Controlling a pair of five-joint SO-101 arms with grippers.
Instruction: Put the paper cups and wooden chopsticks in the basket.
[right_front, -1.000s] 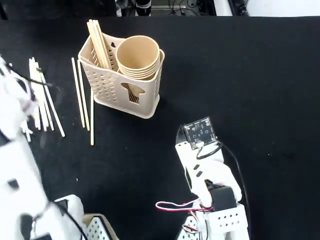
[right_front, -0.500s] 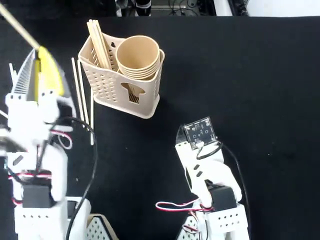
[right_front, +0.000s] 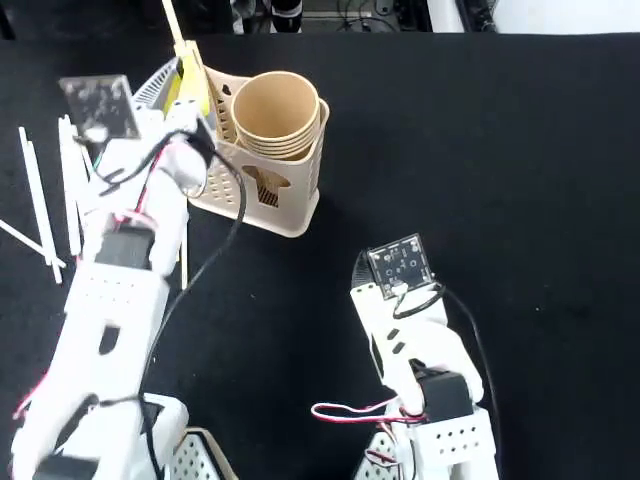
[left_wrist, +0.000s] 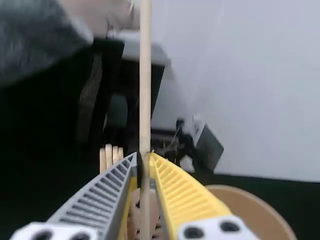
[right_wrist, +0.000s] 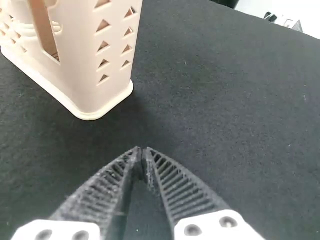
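Note:
The cream basket stands at the table's upper left with a stack of paper cups inside it. My left gripper hovers over the basket's left compartment, shut on one wooden chopstick that stands upright through its jaws, above the chopsticks in the basket. Beside them shows the cup rim. Several loose chopsticks lie on the black table to the left. My right gripper is shut and empty, low over bare cloth in front of the basket.
The right arm's base sits at the bottom centre, the left arm's body along the left side. A perforated white piece shows at the bottom edge. Black cloth stretches to the right.
The left arm has swung from the far left up and rightward, carrying a chopstick to a spot over the basket. The right arm has stayed still.

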